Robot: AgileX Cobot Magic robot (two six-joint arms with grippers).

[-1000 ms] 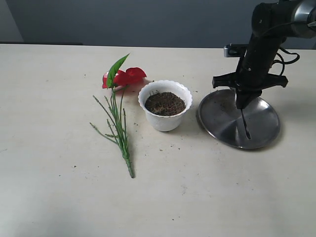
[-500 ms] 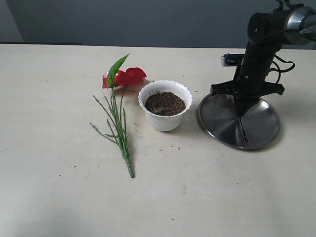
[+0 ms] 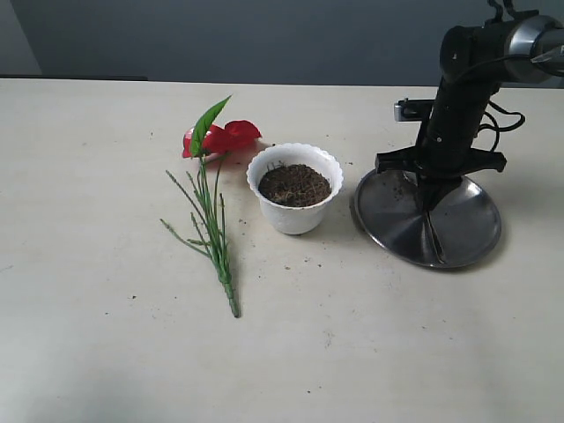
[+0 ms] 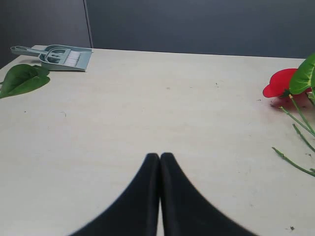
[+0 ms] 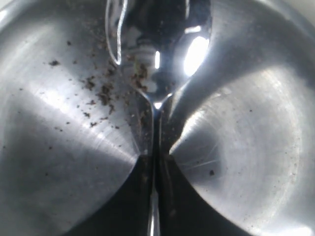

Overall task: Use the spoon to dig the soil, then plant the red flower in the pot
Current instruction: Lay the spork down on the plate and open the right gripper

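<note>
Steel fills the right wrist view. The spoon [image 5: 157, 59] has its thin handle pinched between the 2 black fingers of your right gripper [image 5: 153, 160], and its bowl hangs past the fingertips over the round plate [image 3: 467, 238]. So that pincer is clamped on the spoon. I cannot tell whether the tip rests on the plate or hangs just above it, so treat it as touching and lift straight up before you go sideways.

The plate carries a scatter of dark crumbs. The pot [image 3: 295, 220] stands just beside the plate, on its left in the exterior view, with the soil [image 3: 294, 184] sitting a little below its wavy rim.

Judging from this, your step is to carry the spoon over and dig:

- Clear the plate's raised edge first, then cross over the pot's rim rather than into it.
- Come down on the middle of the soil, not against the wall. The pot looks light and would probably slide or tip if you lever on it.
- Press in gently. A handle that thin may twist in the grip, so take 1 shallow scoop at a time and open a hole in the centre.

Your left gripper [image 4: 160, 156] is clenched on nothing, well above bare table [image 3: 106, 352]. The red flower [image 3: 225, 137] lies flat to the left of the pot. Its bloom is near the rim and its stems trail away, so it is yours to pick up afterwards.
</note>
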